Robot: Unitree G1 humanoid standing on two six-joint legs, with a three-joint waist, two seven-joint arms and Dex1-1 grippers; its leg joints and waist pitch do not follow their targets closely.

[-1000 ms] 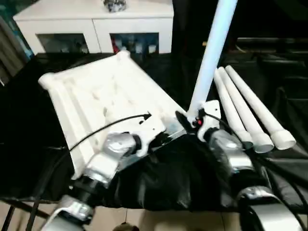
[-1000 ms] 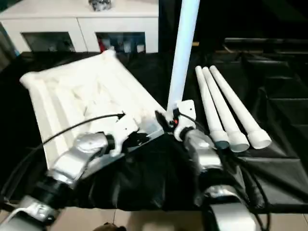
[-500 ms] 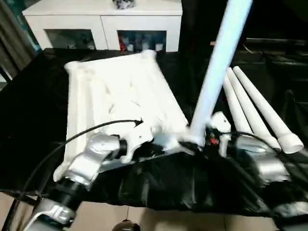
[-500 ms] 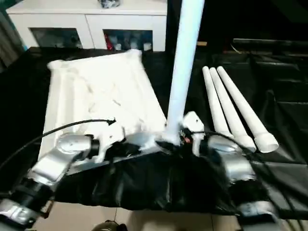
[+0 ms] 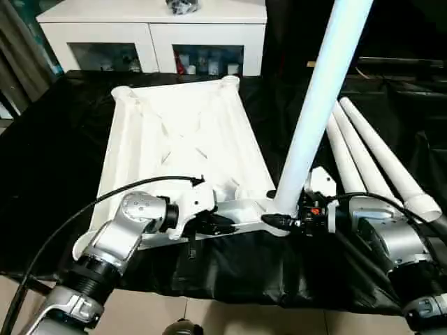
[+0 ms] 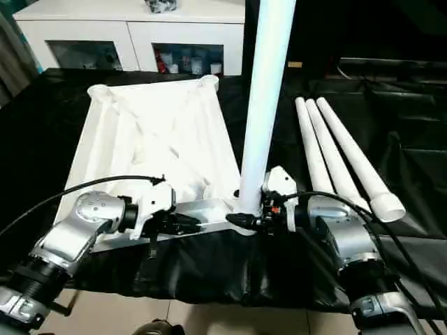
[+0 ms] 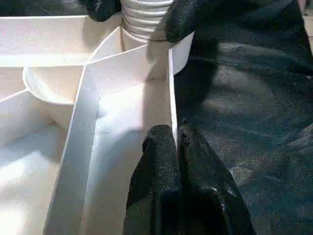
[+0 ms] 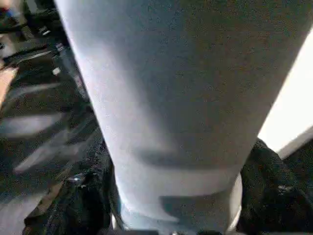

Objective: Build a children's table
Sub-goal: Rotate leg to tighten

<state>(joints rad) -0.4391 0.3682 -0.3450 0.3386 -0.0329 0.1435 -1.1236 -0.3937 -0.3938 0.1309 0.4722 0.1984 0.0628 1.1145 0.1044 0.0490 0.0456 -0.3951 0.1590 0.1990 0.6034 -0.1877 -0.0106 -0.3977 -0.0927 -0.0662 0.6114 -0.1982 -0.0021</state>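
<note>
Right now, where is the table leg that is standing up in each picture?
Left eye: the standing leg rises right of middle.
Right eye: just right of middle.
Left wrist: its ribbed end sits in the corner socket.
Right wrist: its shaft spans the frame.
Shared landmark: the table top, ribs up, holding the leg.

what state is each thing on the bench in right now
table top: upside down, ribs up, on black cloth
standing leg: upright in the near right corner socket
three spare legs: lying side by side, unattached
left gripper: jaws pinched on the top's near edge wall
right gripper: jaws around the standing leg's base
cabinet: doors closed
</note>
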